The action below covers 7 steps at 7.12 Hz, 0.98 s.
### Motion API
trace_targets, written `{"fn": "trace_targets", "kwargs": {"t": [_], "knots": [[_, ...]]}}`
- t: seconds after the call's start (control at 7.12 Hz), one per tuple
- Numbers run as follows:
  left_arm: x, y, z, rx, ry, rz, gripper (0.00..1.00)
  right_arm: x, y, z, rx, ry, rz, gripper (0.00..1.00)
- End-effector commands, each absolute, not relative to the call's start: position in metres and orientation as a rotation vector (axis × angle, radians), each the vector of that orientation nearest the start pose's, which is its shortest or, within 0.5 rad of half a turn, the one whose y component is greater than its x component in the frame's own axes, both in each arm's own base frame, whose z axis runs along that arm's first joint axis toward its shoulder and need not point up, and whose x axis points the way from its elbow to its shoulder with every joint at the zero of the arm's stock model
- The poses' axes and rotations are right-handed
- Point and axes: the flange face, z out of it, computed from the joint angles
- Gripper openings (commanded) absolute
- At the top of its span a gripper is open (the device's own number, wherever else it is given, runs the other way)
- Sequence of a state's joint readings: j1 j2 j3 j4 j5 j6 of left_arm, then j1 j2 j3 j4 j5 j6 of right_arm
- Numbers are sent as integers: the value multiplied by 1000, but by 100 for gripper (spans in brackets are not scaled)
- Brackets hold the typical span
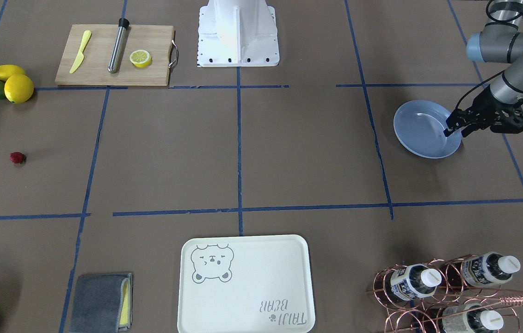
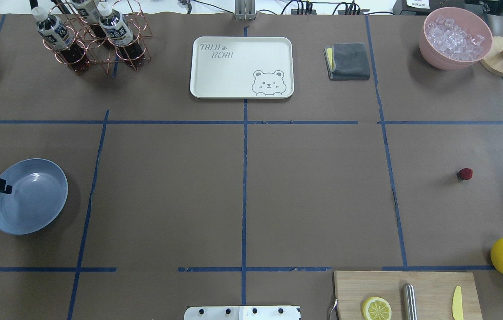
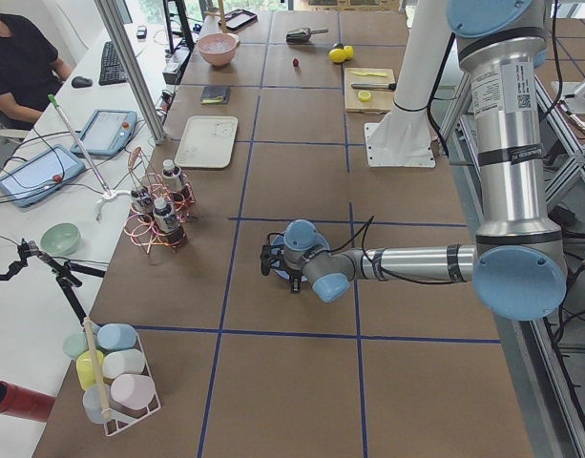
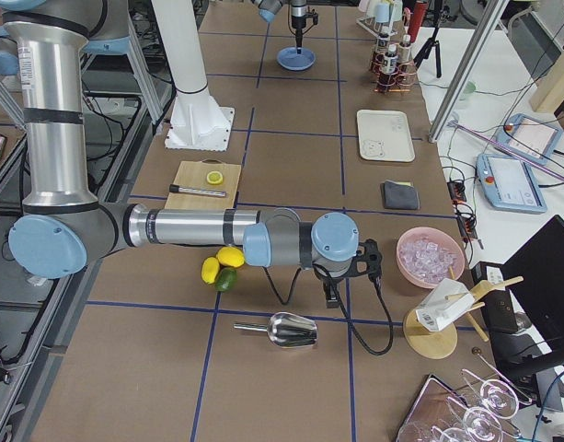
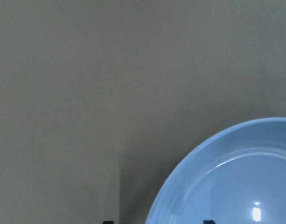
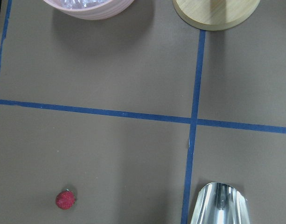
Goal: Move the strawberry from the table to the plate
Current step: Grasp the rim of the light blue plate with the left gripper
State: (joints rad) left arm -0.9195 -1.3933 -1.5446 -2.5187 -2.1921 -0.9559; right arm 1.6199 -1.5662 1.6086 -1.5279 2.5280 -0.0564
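Observation:
The strawberry (image 1: 17,157) lies alone on the brown table (image 1: 289,152), far over on my right side, with nothing touching it. It also shows in the right wrist view as the strawberry (image 6: 65,199), low and to the left. The light-blue plate (image 1: 421,132) sits empty on my left side. My left gripper (image 1: 455,132) is open over the plate's rim on its outer left side, and in the left wrist view the plate (image 5: 236,177) fills the lower right. My right gripper (image 4: 335,296) hangs above the table near the strawberry's area; it is open.
A cutting board (image 1: 115,55) holds a lemon half, a yellow knife and a metal cylinder. Lemons (image 1: 18,88) and a green fruit lie beside it. The bear tray (image 1: 245,284), grey cloth (image 1: 101,303), bottle rack (image 1: 451,291), ice bowl (image 2: 456,38) and metal scoop (image 6: 219,205) stand around.

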Motion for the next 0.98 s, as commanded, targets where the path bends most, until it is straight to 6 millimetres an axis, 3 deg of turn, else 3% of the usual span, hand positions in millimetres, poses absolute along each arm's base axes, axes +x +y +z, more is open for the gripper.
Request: {"fn": "trace_targets", "kwargs": {"t": [0.0, 0.28, 0.56, 0.7, 0.84], "knots": [[205, -393, 650, 80, 931, -45, 0, 75, -495, 619, 123, -952, -38, 100], [202, -393, 647, 78, 940, -48, 0, 76, -496, 618, 124, -952, -38, 100], [184, -378, 613, -10, 1087, 27, 0, 76, -500, 615, 127, -950, -37, 100], [146, -399, 605, 42, 1108, -52, 0, 74, -502, 615, 125, -939, -43, 100], [145, -406, 595, 60, 1119, -50, 0, 71, -503, 615, 122, -921, -50, 100]]}}
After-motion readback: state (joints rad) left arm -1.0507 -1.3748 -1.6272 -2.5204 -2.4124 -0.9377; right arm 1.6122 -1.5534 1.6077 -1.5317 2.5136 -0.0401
